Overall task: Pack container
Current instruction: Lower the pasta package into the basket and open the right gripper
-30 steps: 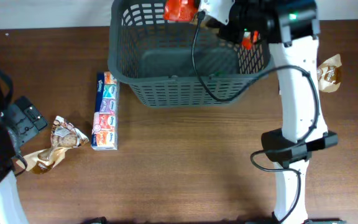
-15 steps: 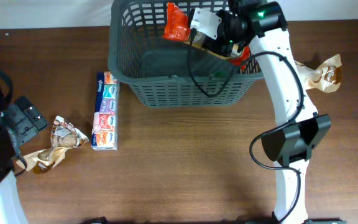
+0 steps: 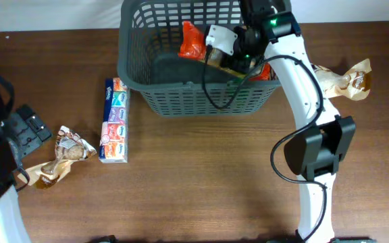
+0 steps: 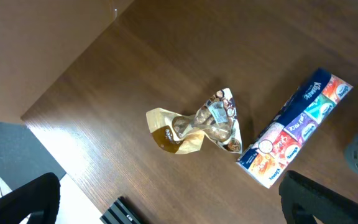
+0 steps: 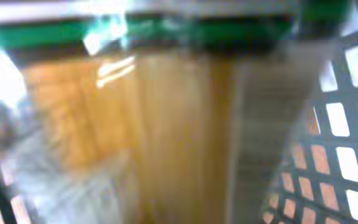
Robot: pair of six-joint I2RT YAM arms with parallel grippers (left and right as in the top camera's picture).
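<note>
The basket point(image 3: 181, 101) is matt grey plastic, the table point(image 3: 201, 182) smooth brown wood, the snack wrapper point(image 4: 197, 127) crinkled, glossy.

Reaches deeper into the large dark grey slotted plastic basket point(image 3: 181, 102) with the right gripper point(image 3: 206, 48), now below the far rim and nearer the middle. Brings the crumpled red plastic packet point(image 3: 191, 42) down inside with it. Swings the white forearm point(image 3: 302, 74) aside, uncovering more of the crinkled tan snack wrapper point(image 3: 343, 79).
</note>
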